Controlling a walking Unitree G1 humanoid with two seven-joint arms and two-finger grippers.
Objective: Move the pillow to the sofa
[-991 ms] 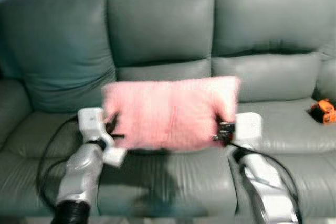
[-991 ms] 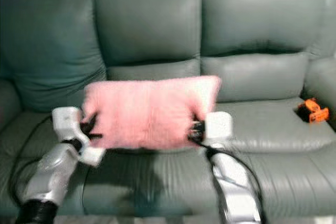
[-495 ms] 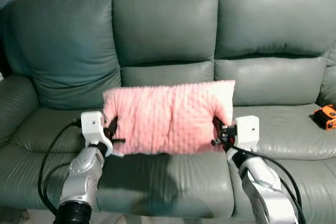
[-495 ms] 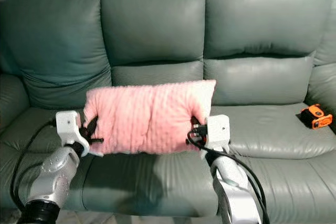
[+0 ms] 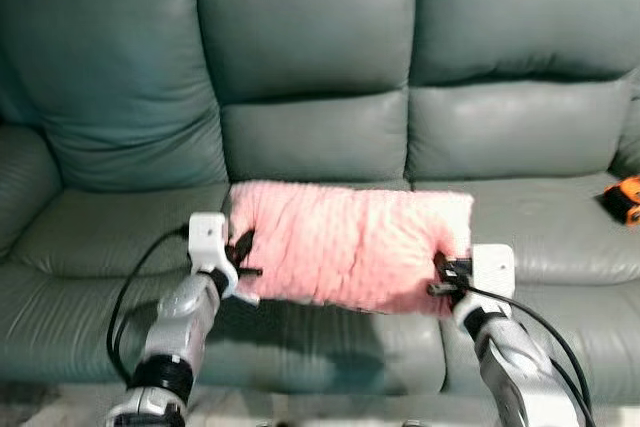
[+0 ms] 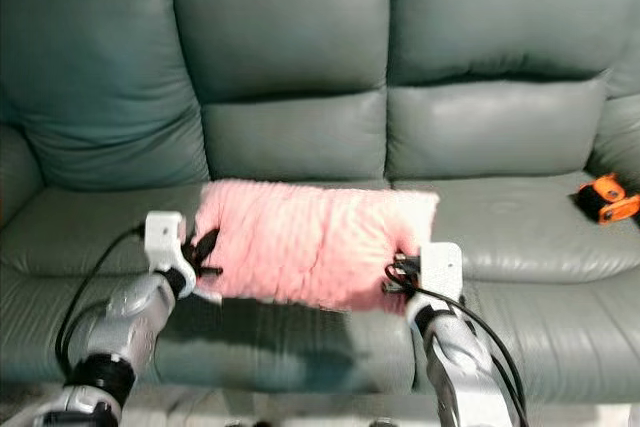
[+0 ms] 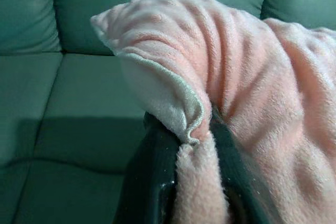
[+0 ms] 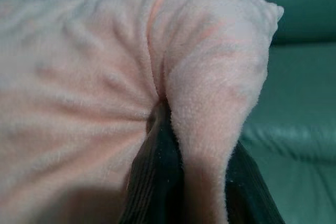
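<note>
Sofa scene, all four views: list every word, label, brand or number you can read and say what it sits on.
None can be read.
Pink pillow, held between left claw and right claw: plain fleece, no tag or print showing.
Green sofa: bare leather, no label.
Orange object on the right seat: too small and blurred to read any marking.

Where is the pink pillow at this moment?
The pink pillow is held over the sofa's middle seat, the left gripper and right gripper pinching its two ends.
</note>
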